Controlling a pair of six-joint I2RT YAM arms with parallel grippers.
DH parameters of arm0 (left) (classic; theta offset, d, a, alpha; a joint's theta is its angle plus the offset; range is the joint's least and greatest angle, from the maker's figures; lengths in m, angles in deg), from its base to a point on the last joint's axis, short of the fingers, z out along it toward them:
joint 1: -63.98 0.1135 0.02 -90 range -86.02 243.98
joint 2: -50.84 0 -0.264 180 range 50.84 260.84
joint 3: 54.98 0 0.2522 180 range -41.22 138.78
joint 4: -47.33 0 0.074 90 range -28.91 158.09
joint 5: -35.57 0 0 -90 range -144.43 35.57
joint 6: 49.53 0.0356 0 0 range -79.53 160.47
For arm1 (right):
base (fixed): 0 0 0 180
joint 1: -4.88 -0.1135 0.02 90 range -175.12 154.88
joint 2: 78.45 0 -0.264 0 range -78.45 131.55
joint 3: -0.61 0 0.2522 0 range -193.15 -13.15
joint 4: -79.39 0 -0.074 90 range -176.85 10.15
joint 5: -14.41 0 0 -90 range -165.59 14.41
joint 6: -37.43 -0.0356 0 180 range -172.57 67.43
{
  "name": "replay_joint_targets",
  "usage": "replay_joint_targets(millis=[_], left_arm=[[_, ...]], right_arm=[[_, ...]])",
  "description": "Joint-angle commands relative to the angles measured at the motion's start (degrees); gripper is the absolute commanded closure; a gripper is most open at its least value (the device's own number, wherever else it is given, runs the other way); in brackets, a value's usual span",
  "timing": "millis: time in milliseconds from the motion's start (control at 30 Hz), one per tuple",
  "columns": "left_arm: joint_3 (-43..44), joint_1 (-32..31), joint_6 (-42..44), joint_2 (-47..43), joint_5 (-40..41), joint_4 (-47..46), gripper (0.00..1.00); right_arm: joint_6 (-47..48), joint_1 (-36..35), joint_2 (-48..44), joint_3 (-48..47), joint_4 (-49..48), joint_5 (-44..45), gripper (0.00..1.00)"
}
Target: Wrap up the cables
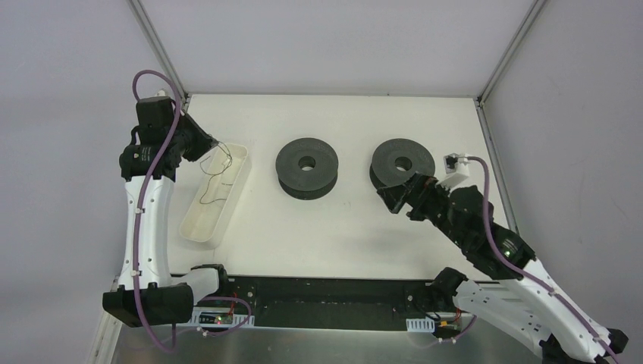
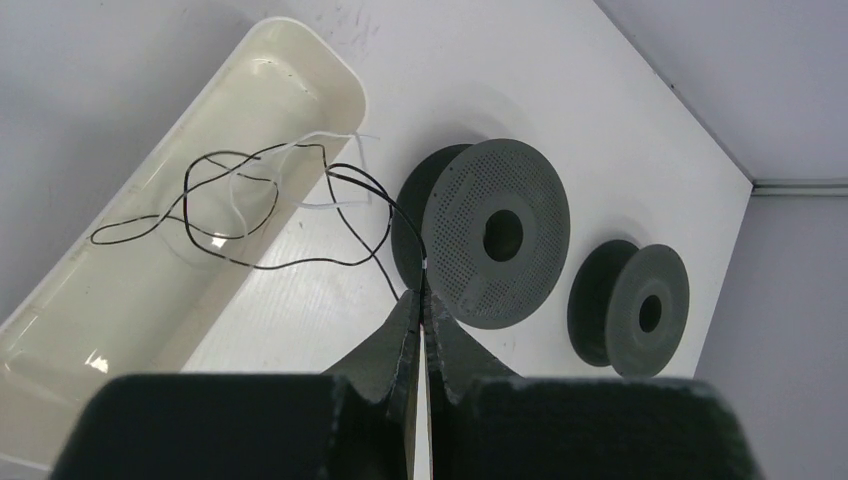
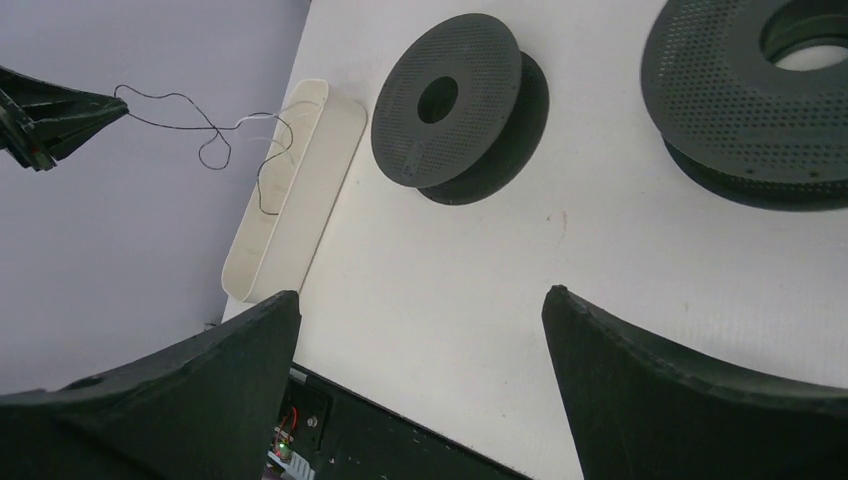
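Observation:
The cable (image 2: 300, 263) is a thin dark strand in loose curls, with a pale strand beside it. It hangs from my left gripper (image 2: 422, 293) down into the cream tray (image 2: 330, 60). My left gripper (image 1: 214, 144) is shut on one end of the cable and holds it above the tray's far end (image 1: 241, 152). The strand also shows in the right wrist view (image 3: 170, 97). My right gripper (image 3: 420, 293) is open and empty. It hovers high over the table in front of the right spool (image 1: 403, 163), apart from it.
Two dark perforated spools lie flat on the white table, the left spool (image 1: 306, 167) at the centre and the right one further right. Both show in the left wrist view, the nearer (image 2: 497, 235) and the farther (image 2: 640, 310). Grey walls close the back and sides.

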State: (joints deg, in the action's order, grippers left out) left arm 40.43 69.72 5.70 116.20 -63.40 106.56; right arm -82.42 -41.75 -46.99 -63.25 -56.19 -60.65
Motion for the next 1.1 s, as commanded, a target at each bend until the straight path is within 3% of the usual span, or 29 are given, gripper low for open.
replay_joint_targets(millis=[0, 233, 400, 567, 800, 1067], left_arm=[[-0.52, 0.25, -1.01, -2.69, -2.21, -0.65, 1.0], [-3.94, 0.29, -0.92, -5.03, -2.64, -0.2, 1.0], [-5.17, 0.27, -0.99, -6.72, -3.4, 0.09, 1.0], [-6.1, 0.26, -1.34, -7.45, -3.83, 0.24, 1.0], [-6.15, 0.22, -1.54, -8.22, -4.67, 0.92, 1.0], [-6.53, 0.24, -1.96, -8.26, -5.67, 1.33, 1.0]], right_arm=[[8.87, 0.01, 8.55, 1.78, -18.98, -5.87, 0.08], [23.24, -1.79, 33.04, 1.34, -59.11, -19.3, 0.17], [34.21, -2.66, 53.15, -10.74, -67.45, -28.94, 0.18], [41.13, -2.74, 69.22, -15.67, -86.01, -42.14, 0.25], [42.25, -3.61, 87.1, -29.12, -89.37, -47.52, 0.28], [48.34, -5.23, 96.93, -40.12, -84.26, -48.57, 0.28]])
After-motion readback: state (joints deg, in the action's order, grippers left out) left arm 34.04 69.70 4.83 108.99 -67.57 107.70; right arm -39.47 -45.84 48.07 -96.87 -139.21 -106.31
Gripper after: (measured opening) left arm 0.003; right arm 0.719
